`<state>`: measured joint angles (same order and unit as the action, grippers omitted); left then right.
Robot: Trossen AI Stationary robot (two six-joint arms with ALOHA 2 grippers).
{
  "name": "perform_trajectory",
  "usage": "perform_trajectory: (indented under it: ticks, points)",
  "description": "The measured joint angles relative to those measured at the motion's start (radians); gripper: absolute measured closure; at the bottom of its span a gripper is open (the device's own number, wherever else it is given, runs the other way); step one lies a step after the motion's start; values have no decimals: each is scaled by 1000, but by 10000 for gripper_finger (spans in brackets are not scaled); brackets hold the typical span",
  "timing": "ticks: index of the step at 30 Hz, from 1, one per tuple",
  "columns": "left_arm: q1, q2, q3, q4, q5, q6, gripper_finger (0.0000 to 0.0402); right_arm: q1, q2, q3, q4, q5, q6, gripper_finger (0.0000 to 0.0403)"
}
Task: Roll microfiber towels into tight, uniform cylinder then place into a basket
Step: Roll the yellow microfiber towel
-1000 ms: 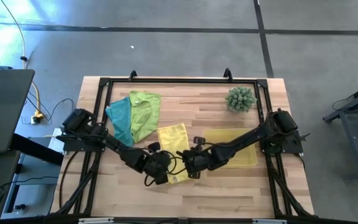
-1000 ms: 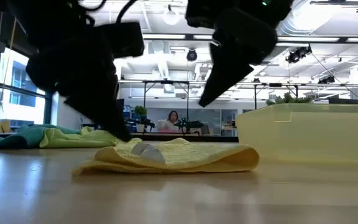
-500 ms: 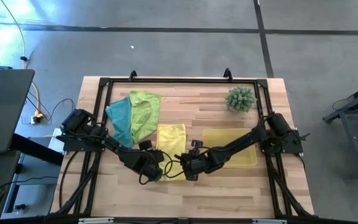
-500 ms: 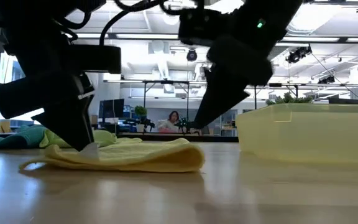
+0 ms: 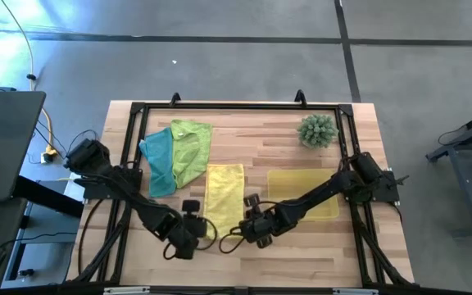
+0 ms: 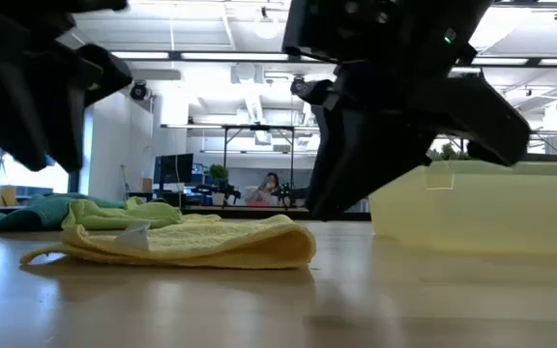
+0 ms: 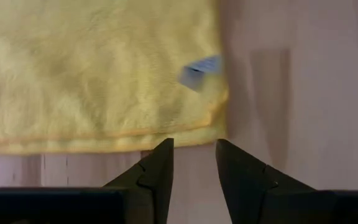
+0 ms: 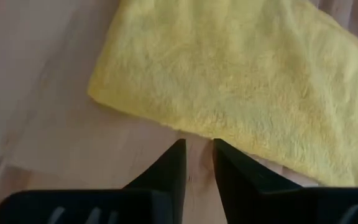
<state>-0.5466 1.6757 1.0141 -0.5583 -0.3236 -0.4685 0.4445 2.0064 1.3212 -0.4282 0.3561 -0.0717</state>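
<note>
The yellow towel (image 5: 225,197) lies flat on the table as a narrow folded strip running near to far; a white tag (image 7: 199,70) shows at its near left corner. My left gripper (image 7: 192,149) hangs just off that near corner (image 5: 197,235), open by a small gap and holding nothing. My right gripper (image 8: 199,146) stands by the towel's near right edge (image 5: 241,229), its fingers slightly apart with nothing between them. The teal towel (image 5: 159,161) and green towel (image 5: 192,146) lie crumpled at the far left. The yellow basket (image 5: 303,197) sits to the right.
A spiky green plant (image 5: 316,129) stands at the far right. A black frame (image 5: 236,105) runs around the table's edges. Bare wood (image 5: 301,246) lies along the near edge in front of the basket. A person sits far off in the room (image 6: 271,184).
My left gripper has drawn the yellow towel's near end toward the table's left, then risen off it and gone toward the near left. The towel now lies straighter. My right gripper has rolled its wrist and come down toward the near edge beside the towel.
</note>
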Motion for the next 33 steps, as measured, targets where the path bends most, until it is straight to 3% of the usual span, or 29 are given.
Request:
perform_trajectory:
  ticks: [6,10,14,20,26,33]
  points:
    - [-12,31,0,8,32,156,274,18,0,0,37,-4,-8,260]
    - [-17,65,0,21,16,390,261,26,4,0,47,-60,-69,209]
    - [-24,103,-1,45,-28,557,257,28,11,0,57,-94,-155,183]
    - [-24,146,-1,89,-132,692,258,28,12,-1,112,-91,-212,190]
    - [-23,196,2,178,-114,813,260,28,12,-1,128,-91,-299,214]
    - [-22,220,2,247,-160,800,273,28,57,-1,128,-126,-304,232]
